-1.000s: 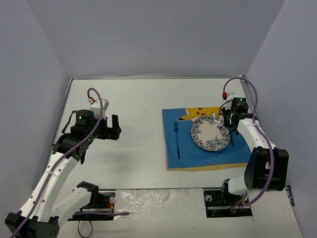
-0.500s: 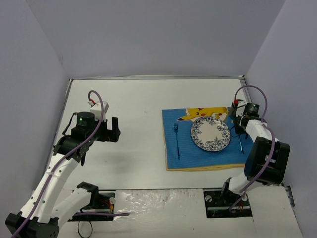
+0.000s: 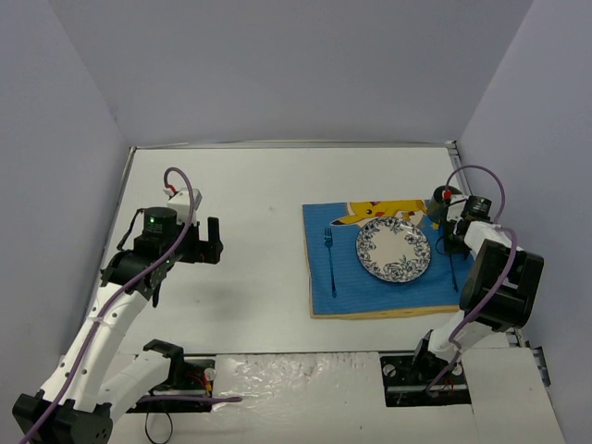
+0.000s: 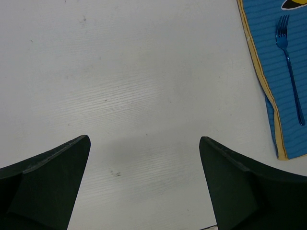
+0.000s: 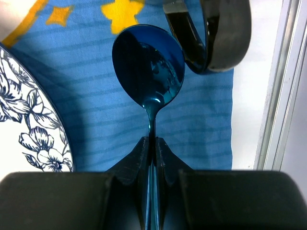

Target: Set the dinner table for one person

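Note:
The white dinner table point(image 3: 250, 194) carries a blue cartoon-printed mat point(image 3: 344, 282). On the mat lie a blue-patterned plate point(image 3: 393, 251) and, to its left, a blue fork point(image 3: 329, 259). My right gripper point(image 3: 450, 240) is over the mat's right strip, right of the plate. In the right wrist view it point(image 5: 151, 140) is shut on the neck of a blue spoon point(image 5: 148, 62), bowl pointing away, low over the mat point(image 5: 96, 110). The plate's rim point(image 5: 29, 115) is at the left. My left gripper point(image 3: 215, 242) hangs open and empty over bare table point(image 4: 144, 72), with the fork point(image 4: 290, 62) at far right.
A dark round cup-like object point(image 5: 216, 33) stands just beyond the spoon's bowl, at the mat's far right corner. The table's metal edge point(image 5: 276, 96) runs close on the right. Grey walls enclose the table on three sides.
My right gripper has moved right, from the plate's right rim to the mat's right strip, carrying the spoon. The left arm has barely moved.

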### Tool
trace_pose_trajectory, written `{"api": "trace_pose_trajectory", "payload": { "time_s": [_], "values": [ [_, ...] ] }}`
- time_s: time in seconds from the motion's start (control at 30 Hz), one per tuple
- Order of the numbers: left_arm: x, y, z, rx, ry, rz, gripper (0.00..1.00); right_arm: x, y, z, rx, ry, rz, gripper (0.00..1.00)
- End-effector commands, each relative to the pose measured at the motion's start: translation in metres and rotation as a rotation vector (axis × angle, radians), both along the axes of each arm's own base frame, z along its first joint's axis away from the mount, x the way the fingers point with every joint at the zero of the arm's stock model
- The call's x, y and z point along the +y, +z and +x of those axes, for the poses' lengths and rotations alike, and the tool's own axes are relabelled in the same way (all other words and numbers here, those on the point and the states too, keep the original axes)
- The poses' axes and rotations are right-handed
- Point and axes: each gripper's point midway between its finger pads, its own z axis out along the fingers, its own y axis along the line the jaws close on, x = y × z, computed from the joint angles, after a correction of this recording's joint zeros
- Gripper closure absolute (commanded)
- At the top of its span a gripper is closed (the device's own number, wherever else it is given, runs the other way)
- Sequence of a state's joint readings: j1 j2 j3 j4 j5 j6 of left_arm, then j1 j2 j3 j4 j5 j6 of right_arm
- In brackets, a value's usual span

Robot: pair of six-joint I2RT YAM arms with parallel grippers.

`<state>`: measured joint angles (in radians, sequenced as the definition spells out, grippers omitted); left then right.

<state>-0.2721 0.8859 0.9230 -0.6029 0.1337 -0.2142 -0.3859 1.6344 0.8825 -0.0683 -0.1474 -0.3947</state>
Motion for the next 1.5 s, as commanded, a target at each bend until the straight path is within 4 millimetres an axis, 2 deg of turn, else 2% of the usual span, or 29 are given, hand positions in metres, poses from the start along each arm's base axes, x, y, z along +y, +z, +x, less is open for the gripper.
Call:
{"api": "trace_pose_trajectory", "payload": {
  "time_s": [0.0,0.4,0.63,0.8,0.87,0.93,1.0,1.03,1.13,1.27,1.47],
  "values": [
    [0.002,0.009,0.008,-0.032,0.004,0.001,0.05,-0.011,0.017,0.025,-0.080,0.005,-0.029,1.00],
    [0.003,0.008,0.008,-0.029,0.010,0.000,0.05,-0.011,0.011,0.028,-0.072,-0.006,-0.006,0.93],
    [0.003,0.008,0.009,-0.027,0.011,-0.001,0.05,-0.011,0.010,0.028,-0.067,-0.012,-0.007,0.82],
    [0.003,0.008,0.009,-0.030,0.011,-0.002,0.05,-0.012,0.014,0.026,-0.074,-0.019,-0.019,0.80],
    [0.003,0.009,0.008,-0.033,0.012,-0.003,0.05,-0.012,0.022,0.026,-0.094,-0.019,-0.026,0.78],
    [0.003,0.010,0.008,-0.035,0.013,-0.003,0.05,-0.012,0.035,0.029,-0.130,-0.021,-0.033,0.76],
    [0.004,0.012,0.008,-0.044,0.013,-0.006,0.05,-0.012,0.058,0.032,-0.187,-0.036,-0.040,0.70],
    [0.004,0.013,0.007,-0.047,0.012,-0.007,0.05,-0.011,0.061,0.033,-0.196,-0.040,-0.036,0.69],
    [0.005,0.017,0.007,-0.060,0.019,-0.012,0.05,-0.008,0.117,0.034,-0.340,-0.055,-0.058,0.52],
    [0.007,0.019,0.007,-0.073,0.030,-0.011,0.05,-0.003,0.185,0.027,-0.527,-0.101,-0.081,0.41],
    [0.013,0.029,0.010,-0.103,0.070,-0.015,0.05,0.021,0.282,0.011,-0.796,-0.151,-0.094,0.23]
  ]
}}
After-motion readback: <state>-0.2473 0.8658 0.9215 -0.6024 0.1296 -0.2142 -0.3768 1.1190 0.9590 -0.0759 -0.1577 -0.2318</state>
